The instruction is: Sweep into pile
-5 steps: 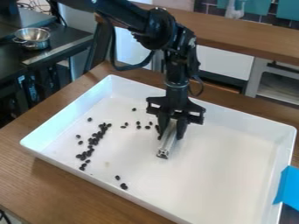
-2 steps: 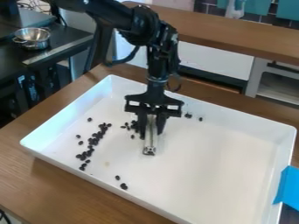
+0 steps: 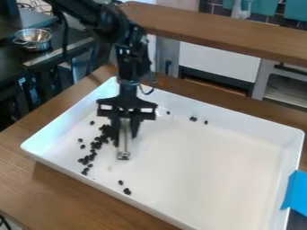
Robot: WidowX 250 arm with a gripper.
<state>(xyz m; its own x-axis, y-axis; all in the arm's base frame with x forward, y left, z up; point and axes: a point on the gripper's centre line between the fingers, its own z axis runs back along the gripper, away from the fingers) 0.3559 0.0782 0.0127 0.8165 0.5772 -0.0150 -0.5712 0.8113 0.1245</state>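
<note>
Beans (image 3: 96, 145) mostly beside the fingers (image 3: 135, 127)

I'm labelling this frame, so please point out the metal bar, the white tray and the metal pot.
Metal bar (image 3: 124, 143): camera view, middle of its length.
White tray (image 3: 203, 166): camera view, bare floor.
Metal pot (image 3: 36, 46): camera view, its outer side.

This looks like a robotics lab: robot arm (image 3: 128, 63), loose cables (image 3: 28, 6), steel pot (image 3: 33, 41).
</note>
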